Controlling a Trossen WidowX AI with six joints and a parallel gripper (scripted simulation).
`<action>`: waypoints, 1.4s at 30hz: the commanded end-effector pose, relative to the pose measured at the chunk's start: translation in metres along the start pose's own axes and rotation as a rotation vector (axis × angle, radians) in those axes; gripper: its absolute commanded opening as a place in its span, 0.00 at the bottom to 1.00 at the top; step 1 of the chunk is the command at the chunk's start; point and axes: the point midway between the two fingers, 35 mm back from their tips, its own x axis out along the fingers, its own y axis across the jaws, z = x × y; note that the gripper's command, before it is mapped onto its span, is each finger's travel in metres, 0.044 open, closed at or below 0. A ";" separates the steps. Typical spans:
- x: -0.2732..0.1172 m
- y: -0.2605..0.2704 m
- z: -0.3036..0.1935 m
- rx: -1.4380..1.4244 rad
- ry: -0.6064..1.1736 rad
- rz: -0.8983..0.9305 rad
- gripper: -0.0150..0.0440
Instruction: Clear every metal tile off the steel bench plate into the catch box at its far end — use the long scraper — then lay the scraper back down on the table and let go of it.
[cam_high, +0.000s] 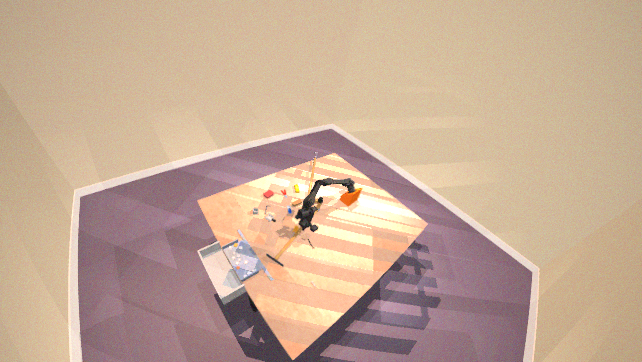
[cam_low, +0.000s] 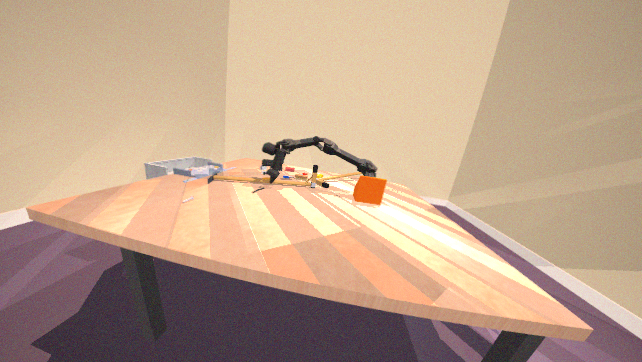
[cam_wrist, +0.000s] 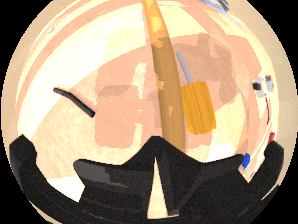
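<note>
The long scraper (cam_high: 286, 248) (cam_low: 240, 179) (cam_wrist: 169, 90) has a wooden handle and a dark crossbar blade. It lies on the table with the blade short of the bench plate. My gripper (cam_high: 303, 227) (cam_low: 273, 176) (cam_wrist: 156, 140) is shut and low beside the handle, with the tips together. The handle passes beyond the tips and behind the right finger in the wrist view, not between the fingers; contact cannot be told. The blue-grey bench plate (cam_high: 251, 262) carries several small pale tiles and an orange one. The pale catch box (cam_high: 219, 274) (cam_low: 155, 170) stands at its far end.
An orange-handled tool (cam_wrist: 199, 107) lies close beside the scraper handle. A dark bent rod (cam_high: 311, 243) (cam_low: 258, 189) (cam_wrist: 74, 101) lies on its other side. A red block (cam_high: 268, 194), a yellow piece (cam_high: 297, 188) and a second long stick (cam_high: 313, 172) lie farther off. An orange box (cam_high: 351, 197) (cam_low: 370, 190) stands by the arm base.
</note>
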 end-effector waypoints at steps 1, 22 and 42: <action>0.004 -0.010 -0.001 0.007 0.006 -0.004 0.25; -0.016 -0.015 0.006 0.006 -0.014 -0.007 0.25; -0.101 0.009 0.030 0.070 -0.134 0.008 0.25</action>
